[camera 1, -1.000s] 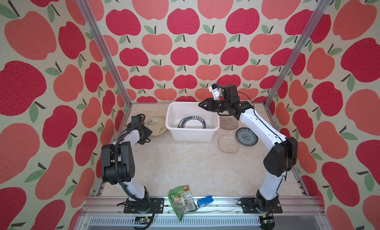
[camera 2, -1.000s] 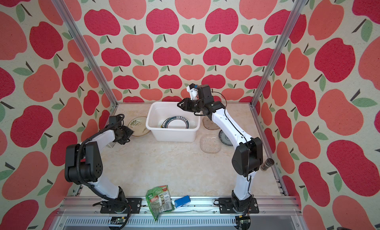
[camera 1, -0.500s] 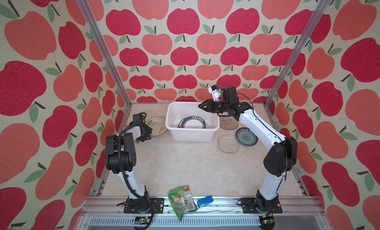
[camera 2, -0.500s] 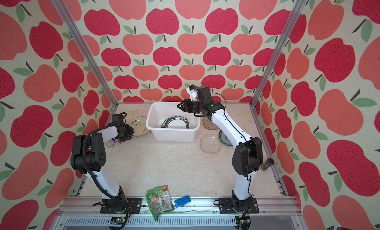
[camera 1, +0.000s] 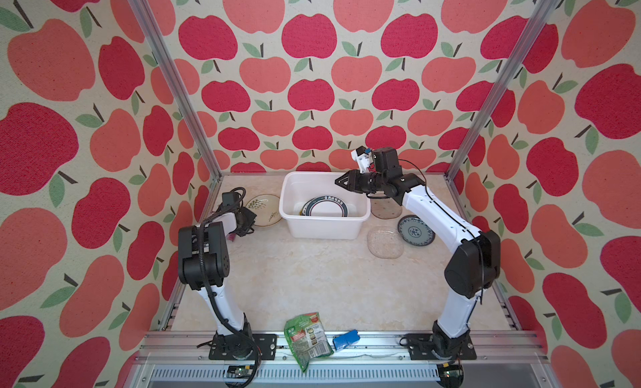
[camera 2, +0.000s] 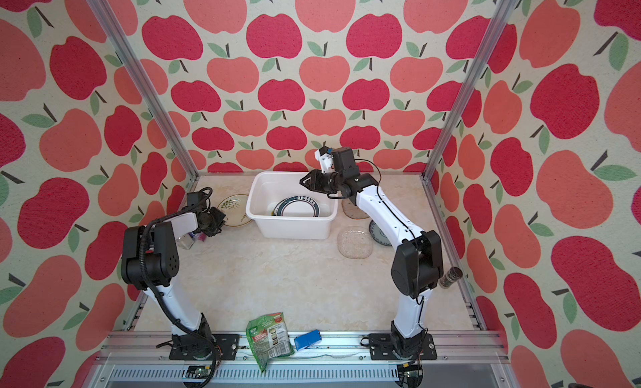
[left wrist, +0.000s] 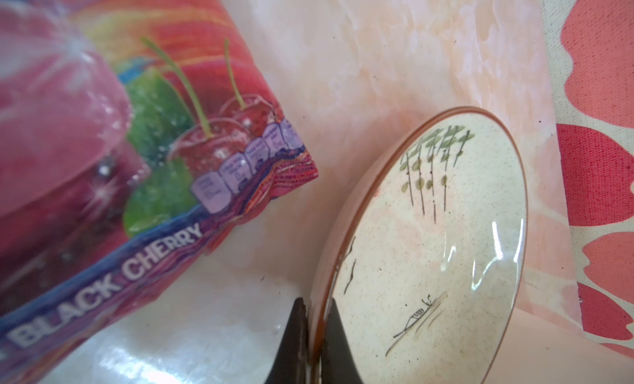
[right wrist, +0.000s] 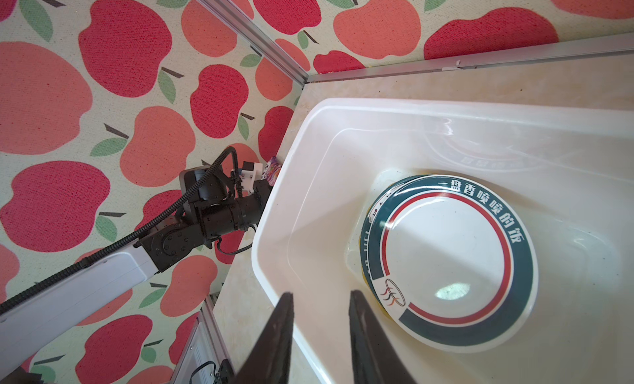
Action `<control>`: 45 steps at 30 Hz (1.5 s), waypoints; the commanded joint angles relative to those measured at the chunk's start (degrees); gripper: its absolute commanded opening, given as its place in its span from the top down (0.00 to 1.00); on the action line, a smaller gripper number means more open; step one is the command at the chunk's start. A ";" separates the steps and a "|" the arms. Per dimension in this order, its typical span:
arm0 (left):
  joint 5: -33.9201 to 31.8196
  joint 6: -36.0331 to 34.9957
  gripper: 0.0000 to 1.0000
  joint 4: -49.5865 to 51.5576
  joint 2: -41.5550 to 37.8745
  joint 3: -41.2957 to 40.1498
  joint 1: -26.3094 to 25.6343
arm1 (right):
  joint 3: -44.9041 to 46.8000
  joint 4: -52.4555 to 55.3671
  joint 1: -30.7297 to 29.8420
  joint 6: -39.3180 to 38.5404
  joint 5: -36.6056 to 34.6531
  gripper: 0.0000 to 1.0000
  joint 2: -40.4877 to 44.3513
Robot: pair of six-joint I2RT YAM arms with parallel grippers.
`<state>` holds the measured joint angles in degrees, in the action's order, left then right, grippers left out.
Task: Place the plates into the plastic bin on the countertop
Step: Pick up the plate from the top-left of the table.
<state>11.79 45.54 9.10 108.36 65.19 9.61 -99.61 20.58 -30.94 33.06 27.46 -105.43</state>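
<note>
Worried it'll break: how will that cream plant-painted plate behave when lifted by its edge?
The cream plate looks like rigid glazed ceramic: likely stiff, breakable if dropped. Its shiny glaze suggests slipperiness. With the jaws of the left gripper shut on its rim alone, it may pivot.

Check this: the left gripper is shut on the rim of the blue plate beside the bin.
Wrong plate. The left gripper is shut on the rim of the cream plant-print plate beside the bin; the left wrist view shows it.
</note>
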 commanded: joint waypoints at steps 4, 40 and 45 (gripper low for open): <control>-1.54 -1.32 1.00 0.66 -5.82 -0.63 1.29 | 1.00 1.18 0.54 -0.28 -0.56 0.69 2.84; 9.84 -12.84 1.00 17.89 -3.27 43.01 -15.55 | -1.30 0.43 13.21 -0.21 1.91 0.69 4.23; 13.38 -16.35 1.00 25.02 4.76 51.99 -19.70 | -1.13 -3.40 15.62 2.52 2.44 0.70 3.37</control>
<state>18.52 31.09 31.59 112.03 110.98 -8.21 -99.15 20.12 -16.01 33.61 28.58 -101.12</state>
